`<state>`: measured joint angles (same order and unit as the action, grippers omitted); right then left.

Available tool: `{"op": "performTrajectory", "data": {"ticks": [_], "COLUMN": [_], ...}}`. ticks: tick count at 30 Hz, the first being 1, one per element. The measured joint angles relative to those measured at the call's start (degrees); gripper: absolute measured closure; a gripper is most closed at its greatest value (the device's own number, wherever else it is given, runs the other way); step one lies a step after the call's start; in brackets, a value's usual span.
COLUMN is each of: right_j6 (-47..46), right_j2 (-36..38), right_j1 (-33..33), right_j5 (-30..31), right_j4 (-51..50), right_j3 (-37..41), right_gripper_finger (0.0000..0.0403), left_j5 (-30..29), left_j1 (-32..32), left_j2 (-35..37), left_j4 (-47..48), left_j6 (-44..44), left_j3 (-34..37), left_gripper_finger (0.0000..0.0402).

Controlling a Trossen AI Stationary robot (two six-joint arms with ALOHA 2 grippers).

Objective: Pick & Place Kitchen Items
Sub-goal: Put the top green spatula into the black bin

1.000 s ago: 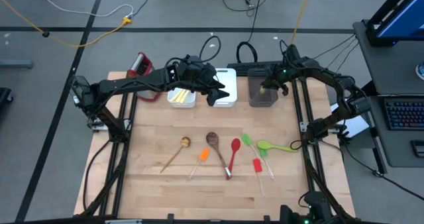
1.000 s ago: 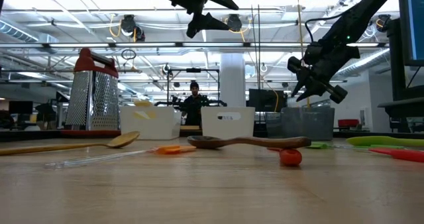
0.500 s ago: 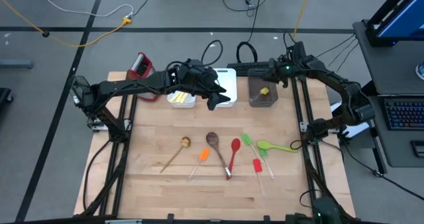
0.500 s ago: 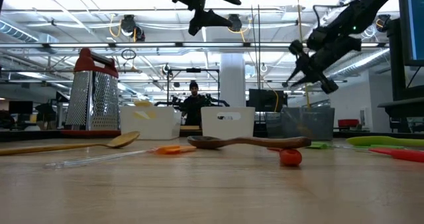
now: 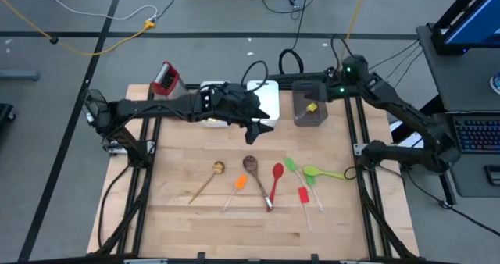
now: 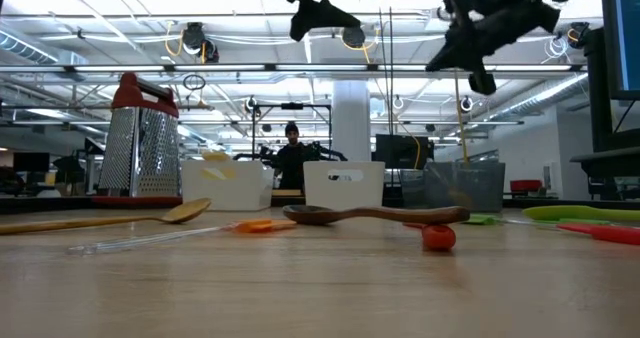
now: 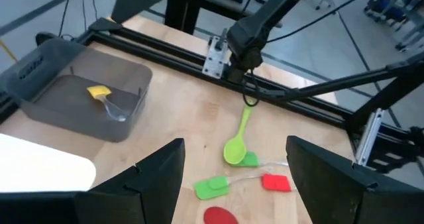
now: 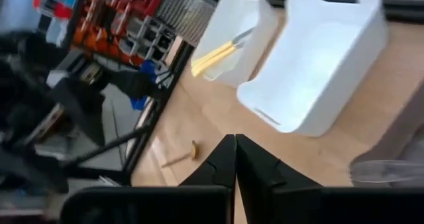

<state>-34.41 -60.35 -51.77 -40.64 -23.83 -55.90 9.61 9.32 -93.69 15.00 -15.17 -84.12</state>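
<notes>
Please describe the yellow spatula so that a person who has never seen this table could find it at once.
Look at the far edge of the wooden table, where three bins stand in a row. The yellow spatula lies inside the grey bin, the one at the right end of the row, beside the white bin. It is the only utensil in that bin; the other spatulas lie loose on the table.

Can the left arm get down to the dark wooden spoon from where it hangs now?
Probably yes: the left gripper hangs open just behind the dark wooden spoon, with bare table between and nothing over the spoon.
</notes>
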Motion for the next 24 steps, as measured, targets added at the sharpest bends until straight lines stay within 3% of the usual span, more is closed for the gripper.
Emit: {"op": "performTrajectory", "data": {"ticks": [9,14,20,24], "right_j6": [5.04,6.86,6.71,5.46], "right_j2": [6.05,8.67,10.11,9.93], "right_j1": [13.96,21.06,27.42,32.38], "right_j5": [9.39,15.92,17.53,21.89], "right_j4": [-0.84,-0.98,-1.37,-1.45], "right_j3": [0.03,2.18,5.85,7.63], "right_gripper_finger": [0.0402,0.0402,0.0402,0.0402], "left_j5": [7.08,8.24,7.80,6.41], "left_j1": [-0.81,-0.81,-0.75,-1.23], "left_j2": [0.00,2.40,12.11,19.75], "left_j4": [-0.21,-0.49,-5.09,-7.07], "left_j6": [2.90,3.48,2.52,1.05], "left_j3": [0.24,3.08,13.47,21.81], "left_gripper_finger": [0.0133,0.0133,0.0133,0.0133]}}
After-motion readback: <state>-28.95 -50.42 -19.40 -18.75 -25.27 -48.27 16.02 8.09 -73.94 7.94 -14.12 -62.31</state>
